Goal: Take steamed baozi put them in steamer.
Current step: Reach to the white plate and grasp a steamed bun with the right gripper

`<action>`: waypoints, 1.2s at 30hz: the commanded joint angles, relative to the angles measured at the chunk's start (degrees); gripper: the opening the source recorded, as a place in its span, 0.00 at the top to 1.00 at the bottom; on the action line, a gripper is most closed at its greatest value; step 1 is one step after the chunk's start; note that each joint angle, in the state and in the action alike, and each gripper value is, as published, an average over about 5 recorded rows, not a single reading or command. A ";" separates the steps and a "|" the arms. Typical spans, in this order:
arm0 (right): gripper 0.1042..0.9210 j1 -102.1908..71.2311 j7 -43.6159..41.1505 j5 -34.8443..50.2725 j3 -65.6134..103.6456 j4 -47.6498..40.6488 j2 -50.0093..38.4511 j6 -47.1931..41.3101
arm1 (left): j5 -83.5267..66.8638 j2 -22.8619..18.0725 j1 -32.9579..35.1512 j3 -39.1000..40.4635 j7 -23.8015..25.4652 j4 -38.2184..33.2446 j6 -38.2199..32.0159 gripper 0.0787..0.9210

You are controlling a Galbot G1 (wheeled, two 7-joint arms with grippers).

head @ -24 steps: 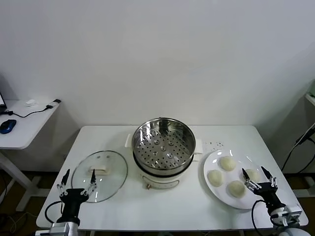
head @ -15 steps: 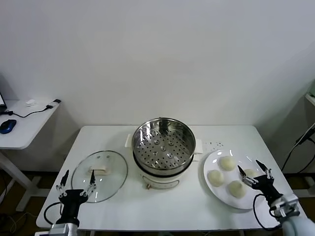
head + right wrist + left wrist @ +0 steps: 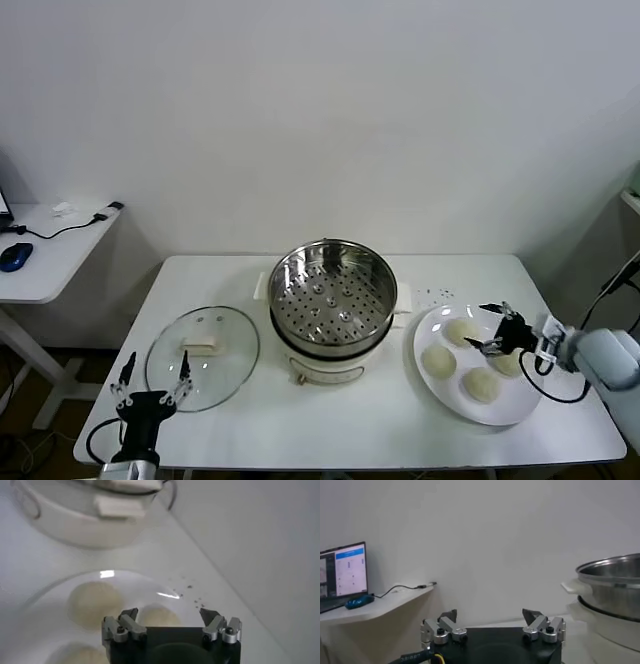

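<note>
- My right claw (image 3: pixel 492 327) hangs over the plate (image 3: pixel 520 410) at the desk's (image 3: pixel 350 425) right side, fingers spread and released, gripping nothing.
- Four baozi (image 3: pixel 461 332) sit on that plate; the claw is above the far ones, and I can't tell if it touches any.
- The steamer (image 3: pixel 331 296) stands mid-desk, its tray bare.
- The glass lid (image 3: pixel 203 355) lies left of it.
- My left claw (image 3: pixel 151 380) waits released at the near left edge.

Steamer (image 3: pixel 332 300) sits mid-table (image 3: pixel 330 420). Glass lid (image 3: pixel 203 356) is laid flat to its left, plate (image 3: pixel 515 408) to its right. Four baozi (image 3: pixel 462 332) are on the plate. Side desk (image 3: pixel 45 262) stands far left.
</note>
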 commanded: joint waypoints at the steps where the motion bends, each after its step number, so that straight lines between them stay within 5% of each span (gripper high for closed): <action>1: 0.12 24.23 -10.55 -4.11 -27.98 -7.18 -8.37 -1.69 | -0.14 0.11 0.17 0.04 -0.37 0.01 0.12 0.12; 12: 0.12 50.19 -14.09 -2.72 -58.10 -16.75 2.35 -0.17 | -0.14 -0.17 -1.02 -0.23 -0.67 0.78 0.95 0.12; 36: 0.12 43.89 -12.42 -2.69 -56.01 -25.24 15.39 -0.88 | 0.00 -0.05 -1.42 -1.38 -1.01 2.44 0.98 0.12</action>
